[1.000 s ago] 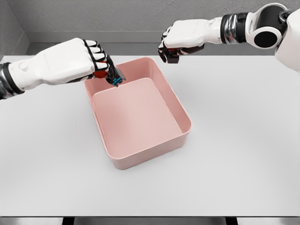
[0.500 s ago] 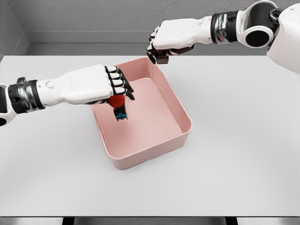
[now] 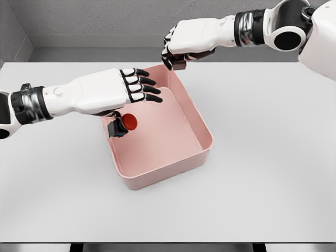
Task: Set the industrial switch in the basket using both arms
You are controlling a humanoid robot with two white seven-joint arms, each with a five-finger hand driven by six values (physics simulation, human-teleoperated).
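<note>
The left hand reaches in from the left over the far-left part of the pink basket, palm down, its black-tipped fingers stretched out flat and spread, grasping nothing. Just under its wrist side is the switch, a small dark block with a round red button facing up. It is in the air above the basket's left side, tilted, and apart from the fingers above it.

The right hand hangs above the basket's far corner, its arm coming in from the upper right. Its fingers are curled in toward the palm and a dark block shows between them. It is above the rim, not touching it as far as can be told.

The basket stands skewed on the white table, one corner pointing away toward the back wall. Its floor is bare, the switch still above it at the left side, so most of the inside lies open to the right and toward the near corner. The left forearm crosses the basket's left rim. The table around the basket is wide and flat on all sides, with the front edge at the bottom and the grey wall behind.
</note>
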